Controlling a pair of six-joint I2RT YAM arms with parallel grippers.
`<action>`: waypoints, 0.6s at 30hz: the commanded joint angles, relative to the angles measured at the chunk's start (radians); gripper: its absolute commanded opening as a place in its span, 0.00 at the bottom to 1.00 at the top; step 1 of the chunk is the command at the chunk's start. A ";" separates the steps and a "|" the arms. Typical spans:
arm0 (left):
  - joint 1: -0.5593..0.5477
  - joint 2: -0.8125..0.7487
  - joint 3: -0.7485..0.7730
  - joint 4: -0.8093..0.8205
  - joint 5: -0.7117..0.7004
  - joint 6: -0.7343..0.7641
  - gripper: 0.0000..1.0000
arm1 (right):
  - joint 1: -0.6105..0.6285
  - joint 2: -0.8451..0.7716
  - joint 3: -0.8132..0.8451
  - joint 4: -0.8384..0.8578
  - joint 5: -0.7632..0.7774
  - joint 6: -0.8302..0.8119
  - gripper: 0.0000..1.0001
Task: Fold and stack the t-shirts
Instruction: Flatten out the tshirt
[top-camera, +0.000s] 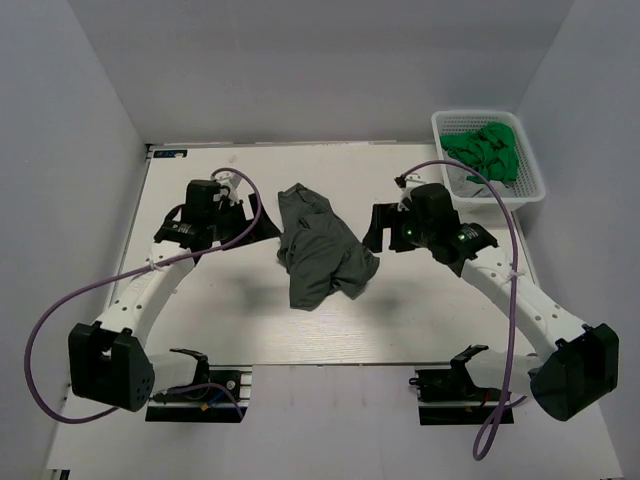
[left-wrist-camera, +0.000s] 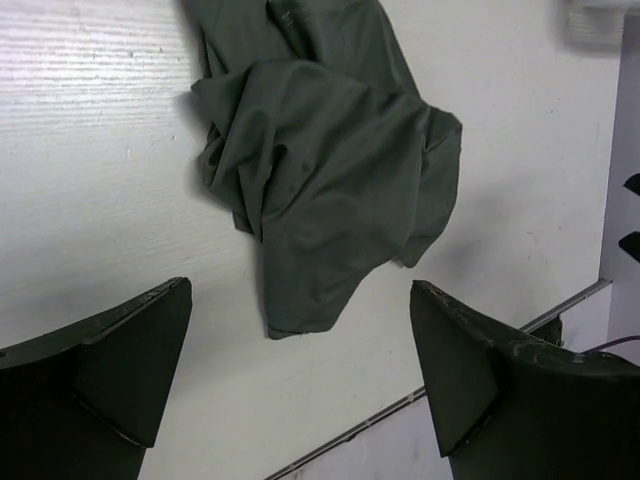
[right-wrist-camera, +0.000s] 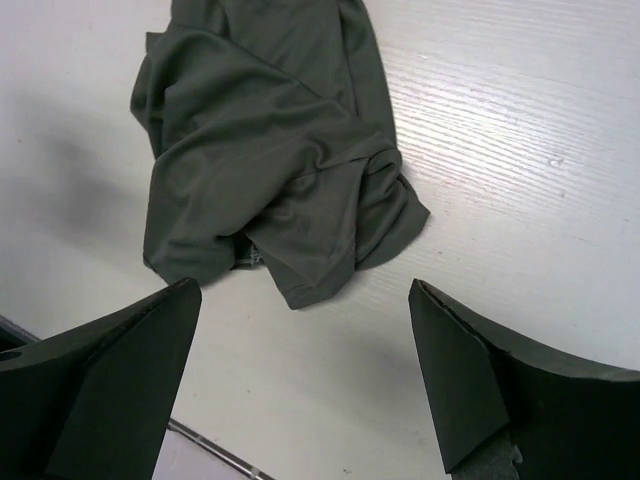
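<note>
A dark charcoal grey t-shirt (top-camera: 318, 248) lies crumpled in the middle of the table; it also shows in the left wrist view (left-wrist-camera: 320, 160) and the right wrist view (right-wrist-camera: 265, 170). Bright green t-shirts (top-camera: 485, 150) lie bunched in the white basket. My left gripper (top-camera: 262, 222) hangs just left of the grey shirt, open and empty; its fingers (left-wrist-camera: 120, 350) stand wide apart. My right gripper (top-camera: 374, 232) hangs just right of the shirt, open and empty, with its fingers (right-wrist-camera: 470, 370) wide apart.
A white plastic lattice basket (top-camera: 530, 170) stands at the table's far right corner. Purple cables loop from both arms. The table's near edge (left-wrist-camera: 520, 330) shows well away from the left gripper.
</note>
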 joint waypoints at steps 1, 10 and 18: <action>-0.002 -0.003 -0.036 0.001 0.011 0.001 1.00 | -0.004 -0.016 -0.005 0.010 0.089 0.031 0.90; -0.148 0.132 -0.220 0.148 0.130 -0.028 1.00 | 0.001 -0.001 -0.115 0.107 0.192 0.028 0.90; -0.297 0.289 -0.159 0.090 -0.025 -0.017 0.92 | 0.004 0.140 -0.104 0.068 0.220 0.069 0.86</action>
